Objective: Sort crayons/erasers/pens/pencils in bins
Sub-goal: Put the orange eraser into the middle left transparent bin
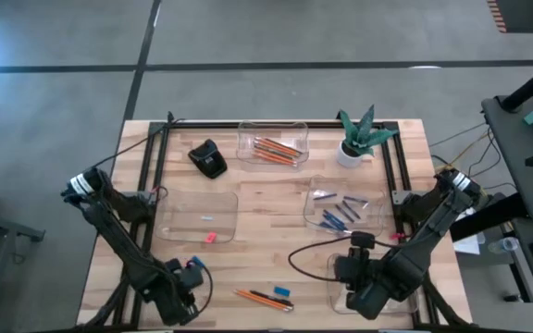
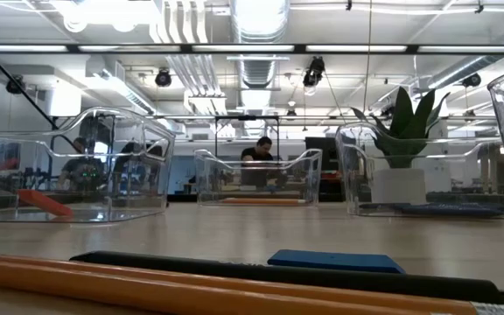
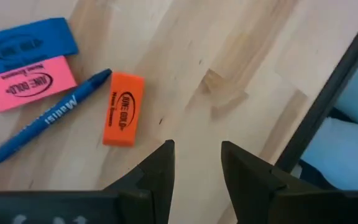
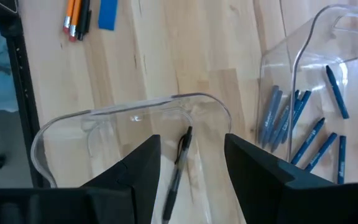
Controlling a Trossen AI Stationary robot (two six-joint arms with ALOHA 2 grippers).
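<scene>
My left gripper (image 1: pixel 179 298) is open and empty at the table's near left; in its wrist view (image 3: pixel 196 149) its fingers stand above bare wood beside an orange eraser (image 3: pixel 123 109), a pink eraser (image 3: pixel 28 83), a blue eraser (image 3: pixel 27 45) and a blue crayon (image 3: pixel 48 117). My right gripper (image 1: pixel 368 287) is open and empty above the near right bin (image 4: pixel 135 112), where a black pen (image 4: pixel 178 168) lies. Blue crayons (image 4: pixel 297 118) lie in the bin (image 1: pixel 343 208) beyond it. Orange pencils (image 1: pixel 276 148) lie in the far bin.
Two pencils and a dark pen (image 1: pixel 265 298) with a blue eraser (image 1: pixel 282 291) lie near the front edge. A pink eraser (image 1: pixel 209 237) lies by the left bin (image 1: pixel 197 215). A black object (image 1: pixel 209 159) and a potted plant (image 1: pixel 357 139) stand at the back.
</scene>
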